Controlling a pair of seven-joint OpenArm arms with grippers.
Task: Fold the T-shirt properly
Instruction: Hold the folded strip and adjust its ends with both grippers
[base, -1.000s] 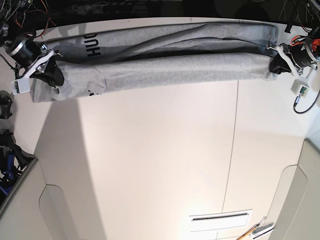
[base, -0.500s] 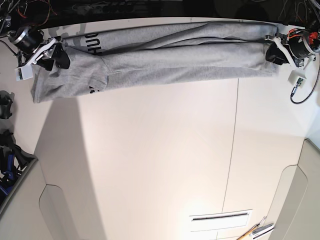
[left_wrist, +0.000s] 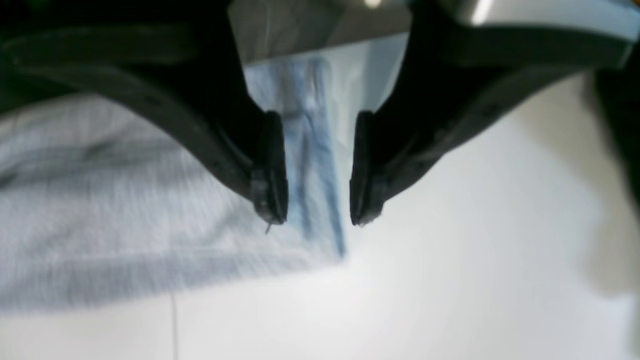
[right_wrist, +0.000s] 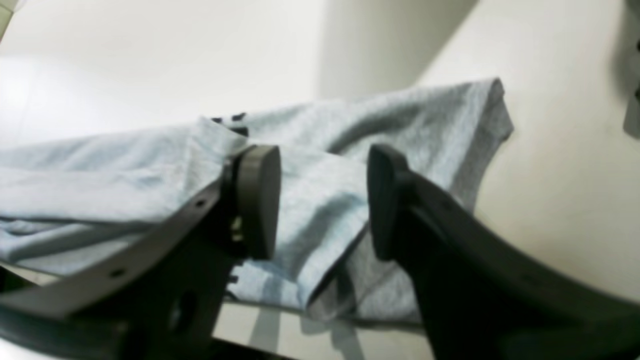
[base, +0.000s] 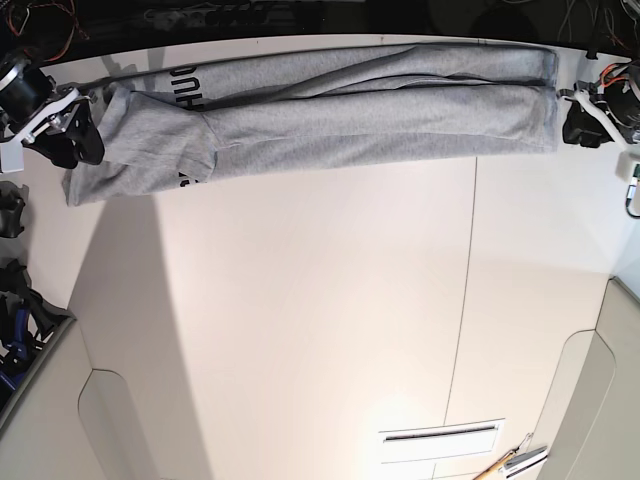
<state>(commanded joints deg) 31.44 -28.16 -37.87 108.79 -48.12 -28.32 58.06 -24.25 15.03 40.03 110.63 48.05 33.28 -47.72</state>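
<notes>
The grey T-shirt (base: 330, 110) lies flat along the far edge of the white counter (base: 320, 320) as a long, narrow band folded lengthwise, with black lettering (base: 186, 90) showing near its end on the base view's left and a sleeve spreading toward the counter's near side there. Half a second ago both pincers were closed on the two ends of the band, and a second ago the cloth was lifted into a rolled tube with a dark hollow between its layers; now the band has settled flat and both pincers have let go and backed off sideways. The right pincer (base: 80, 140), on the base view's left, sits at the sleeve end, released: in its wrist view the right pincer (right_wrist: 322, 200) has its two pads apart with crumpled grey fabric (right_wrist: 325, 200) seen between them, lying on the counter rather than clamped. The left pincer (base: 578, 128), on the base view's right, now stands just off the hem end of the shirt, beside it rather than on it; its wrist view shows the left pincer (left_wrist: 316, 170) spread open, the stitched hem edge (left_wrist: 315, 165) visible in the gap between the fingertips (left_wrist: 272, 170), though the blur hides whether either pad touches the cloth.
</notes>
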